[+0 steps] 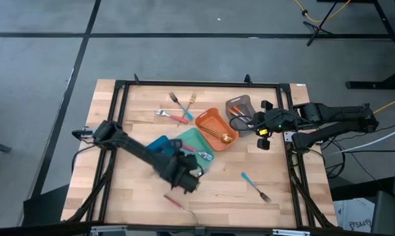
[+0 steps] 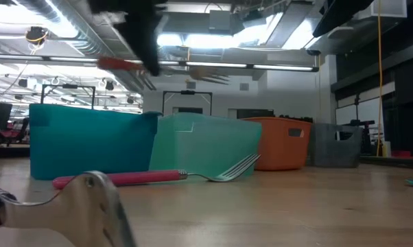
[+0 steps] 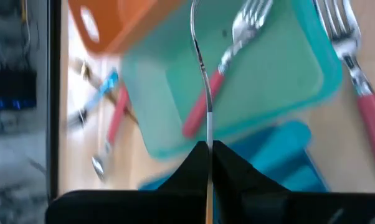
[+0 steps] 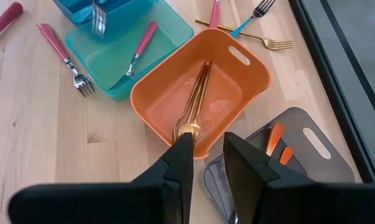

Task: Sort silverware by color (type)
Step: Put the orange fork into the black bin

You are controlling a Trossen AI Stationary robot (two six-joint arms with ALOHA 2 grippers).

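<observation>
- Left gripper (image 1: 186, 178), near the table's front, just in front of the blue tray (image 1: 159, 145) and teal tray (image 1: 194, 145): jaws pressed together on a thin metal utensil shank (image 3: 203, 81), its handle sticking out beyond the fingers; held up off the wood, probably for carrying to a tray.
- Red-handled piece (image 1: 173, 201) flat on the table (image 1: 138, 111) just in front of the left gripper, outside any tray, so judged unsorted.
- Blue tray holding at least one fork head (image 4: 98, 20); handle colour not clear.
- Teal tray with one pink-handled fork (image 4: 136, 55) lying inside, apparently the red and pink bin; a second pink-handled fork (image 4: 64, 59) on the wood just beside its rim, not yet in.
- Small loose cluster at the table's back: silver, red, blue and gold forks (image 1: 178, 108) crossed over one another, presumably awaiting sorting.
- Orange tray (image 4: 237, 78) with gold-toned pieces (image 4: 197, 99) laid lengthwise, matched by colour.
- Grey tray (image 4: 312, 146) at the right, orange-handled pieces (image 4: 276, 144) inside.
- Blue-handled fork (image 1: 255, 187) alone at the front right, well apart from every tray.
- Right gripper (image 4: 207, 158) hovering over the gap between orange and grey trays: jaws parted, nothing between them, seemingly waiting.
</observation>
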